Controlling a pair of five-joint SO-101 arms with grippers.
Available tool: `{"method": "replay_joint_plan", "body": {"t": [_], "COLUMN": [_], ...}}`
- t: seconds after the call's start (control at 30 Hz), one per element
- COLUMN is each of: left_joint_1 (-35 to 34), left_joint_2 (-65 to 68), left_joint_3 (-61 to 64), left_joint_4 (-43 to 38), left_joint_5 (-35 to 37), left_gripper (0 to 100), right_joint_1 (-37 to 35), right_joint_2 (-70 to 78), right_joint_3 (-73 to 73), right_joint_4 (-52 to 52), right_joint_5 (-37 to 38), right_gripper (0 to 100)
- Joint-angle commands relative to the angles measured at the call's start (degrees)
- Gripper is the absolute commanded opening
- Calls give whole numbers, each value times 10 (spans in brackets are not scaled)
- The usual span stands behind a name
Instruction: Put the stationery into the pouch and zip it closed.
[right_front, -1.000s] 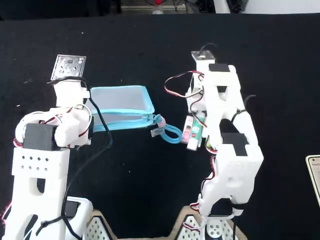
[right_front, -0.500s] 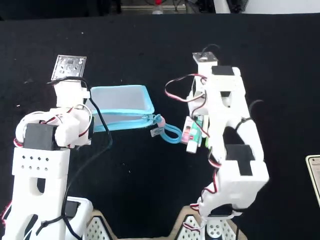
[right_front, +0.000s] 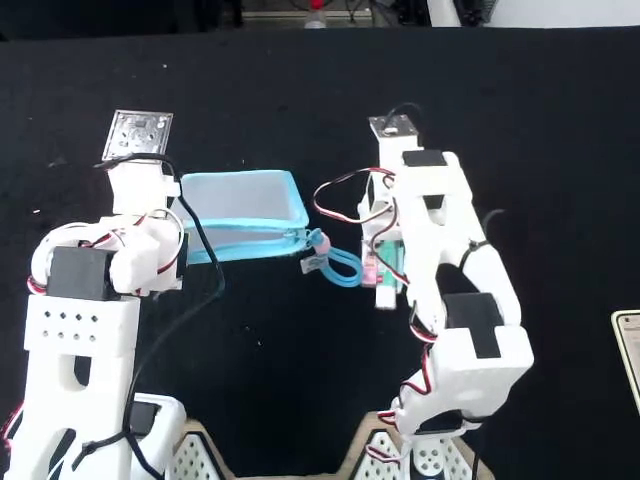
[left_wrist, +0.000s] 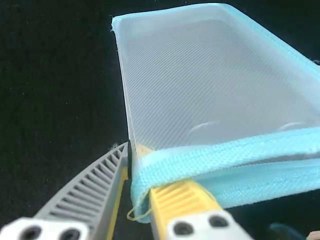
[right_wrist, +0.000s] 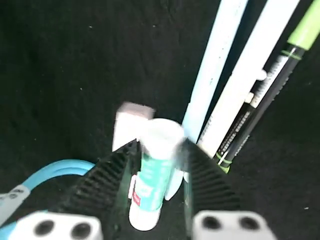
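The translucent pouch (right_front: 243, 203) with light blue trim is held up off the black table at one corner, its zip edge toward the arms. My left gripper (right_front: 178, 243) is shut on the pouch's zip-side corner (left_wrist: 145, 167), one grey finger (left_wrist: 95, 192) and one yellow finger (left_wrist: 177, 197) pinching the blue band. The pouch's blue pull loop (right_front: 338, 264) trails toward the right arm. My right gripper (right_wrist: 160, 150) is low over the stationery, its jaws closing on a white and teal tube (right_wrist: 152, 175). Beside it lie two white pens (right_wrist: 215, 65), a black and green pen (right_wrist: 272, 82) and a small white eraser (right_wrist: 131, 125).
A card (right_front: 628, 345) pokes in at the table's right edge. The black table (right_front: 540, 130) runs open behind and to the right of the arms. The blue loop (right_wrist: 60, 172) lies close beside the right gripper's finger.
The right arm has swung slightly left and turned, and the tube under it has gone from tilted to nearly straight. The left arm and the pouch have kept still.
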Motion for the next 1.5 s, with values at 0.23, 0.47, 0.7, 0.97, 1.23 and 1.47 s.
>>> {"method": "replay_joint_plan", "body": {"t": [0.23,0.47,0.7,0.97,1.23,1.47], "left_joint_1": [2,2,2,2,2,2], "left_joint_2": [3,3,3,3,3,3], "left_joint_3": [3,3,3,3,3,3], "left_joint_4": [-4,-4,-2,-4,-4,-4], "left_joint_5": [6,6,6,6,6,6], "left_gripper": [30,30,30,30,30,30], "right_joint_1": [45,96,273,367,375,375], "right_joint_2": [-66,-175,-170,-31,42,46], "right_joint_3": [-23,-52,-50,-51,-51,-46], "right_joint_4": [28,91,58,-5,-55,-60], "right_joint_5": [44,171,296,343,346,345], "right_gripper": [11,12,15,83,145,147]}}
